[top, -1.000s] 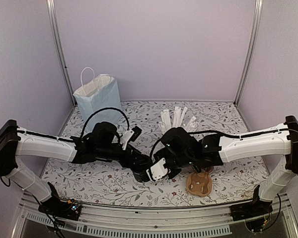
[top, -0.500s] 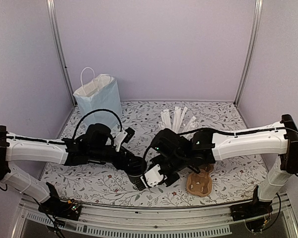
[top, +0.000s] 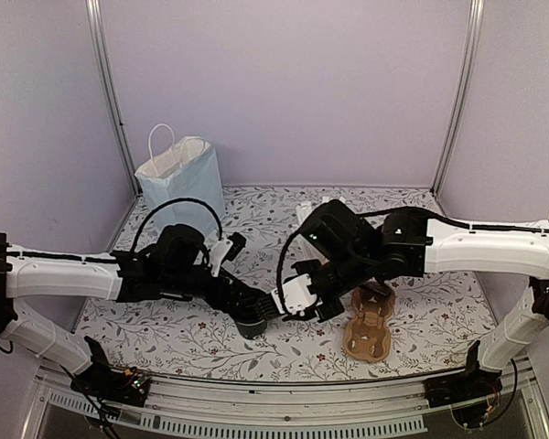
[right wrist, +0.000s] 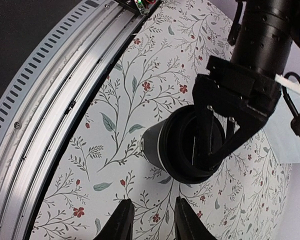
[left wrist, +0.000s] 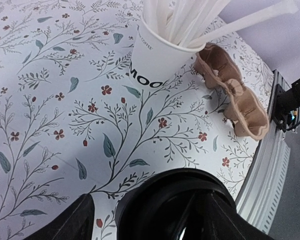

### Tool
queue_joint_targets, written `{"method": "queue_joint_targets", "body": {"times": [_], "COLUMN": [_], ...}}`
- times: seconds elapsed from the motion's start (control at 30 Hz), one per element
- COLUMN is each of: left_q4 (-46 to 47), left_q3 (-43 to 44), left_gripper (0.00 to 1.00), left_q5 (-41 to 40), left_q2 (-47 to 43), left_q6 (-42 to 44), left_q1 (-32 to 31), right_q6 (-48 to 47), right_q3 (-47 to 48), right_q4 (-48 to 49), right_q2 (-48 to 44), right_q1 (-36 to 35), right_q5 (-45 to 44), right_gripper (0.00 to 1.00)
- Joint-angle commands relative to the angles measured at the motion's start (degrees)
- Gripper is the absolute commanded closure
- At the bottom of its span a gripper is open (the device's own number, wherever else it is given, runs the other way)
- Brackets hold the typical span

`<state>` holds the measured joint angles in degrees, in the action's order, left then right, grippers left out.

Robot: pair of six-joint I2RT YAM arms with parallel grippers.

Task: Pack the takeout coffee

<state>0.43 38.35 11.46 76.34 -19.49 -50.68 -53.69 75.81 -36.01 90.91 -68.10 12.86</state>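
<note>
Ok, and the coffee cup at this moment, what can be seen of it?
The cup is small, dark and paper-looking, its mouth ringed in black. It sits on the floral table near the front middle; upright or tilted, I cannot tell. The left tool straddles its top, with a gap showing beside one finger, so the hold looks loose. The right tool stands open, close by but apart.

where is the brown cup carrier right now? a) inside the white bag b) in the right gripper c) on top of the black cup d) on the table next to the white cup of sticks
d: the brown cup carrier lies on the table, right beside the white cup of sticks.
</note>
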Motion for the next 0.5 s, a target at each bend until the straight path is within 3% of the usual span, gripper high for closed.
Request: {"method": "queue_joint_targets", "body": {"times": [0.0, 0.47], "left_q4": [-2.6, -5.5], "left_q3": [3.8, 6.9], "left_gripper": [0.22, 0.22], "left_q5": [-0.8, -2.8], "left_q2": [-2.7, -5.7], "left_q6": [0.6, -0.5], "left_q1": [-0.4, -0.5], "right_q6": [1.3, -3.8], "right_q3": [-4.1, -19.5], "right_q4": [-0.8, 8.3], "right_q2": [-3.8, -6.7], "right_q1": [3.1, 1.4], "right_q5": [0.2, -17.0], "right_gripper": [0.69, 0.7]}}
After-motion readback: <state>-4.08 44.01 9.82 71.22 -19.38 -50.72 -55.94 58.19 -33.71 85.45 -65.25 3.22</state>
